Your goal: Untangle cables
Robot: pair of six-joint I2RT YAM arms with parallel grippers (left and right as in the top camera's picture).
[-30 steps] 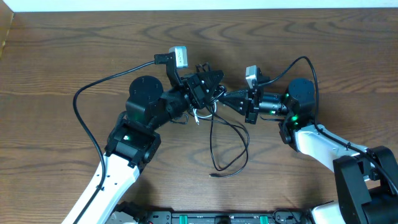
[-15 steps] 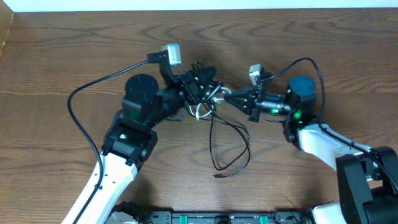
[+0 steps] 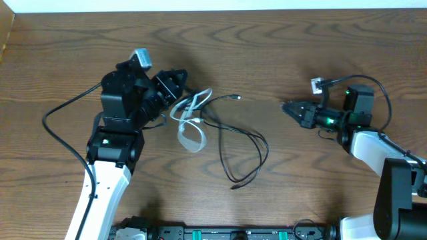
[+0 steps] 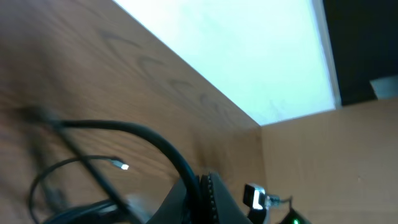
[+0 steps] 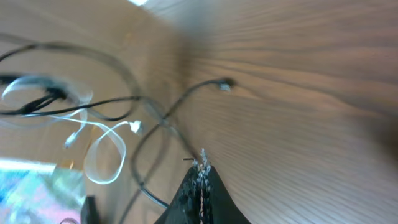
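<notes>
Though spread loosely, not yet untangled: white cable (image 3: 187,110) crossing black cable (image 3: 223,150); left end effector (image 3: 177,88) apparently gripping black cable, right end effector (image 3: 288,107) shut, empty, well apart.

No writing, label, brand, number or sign can be read on the cables (image 3: 192,107) or the table (image 3: 300,53).

Wooden table (image 3: 300,187); black rail (image 3: 220,233) along near edge.

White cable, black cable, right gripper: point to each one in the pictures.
white cable (image 3: 192,145), overhead view, its lower loop
black cable (image 3: 265,148), overhead view, right bend of loop
right gripper (image 3: 287,107), overhead view, closed fingers' tips
</notes>
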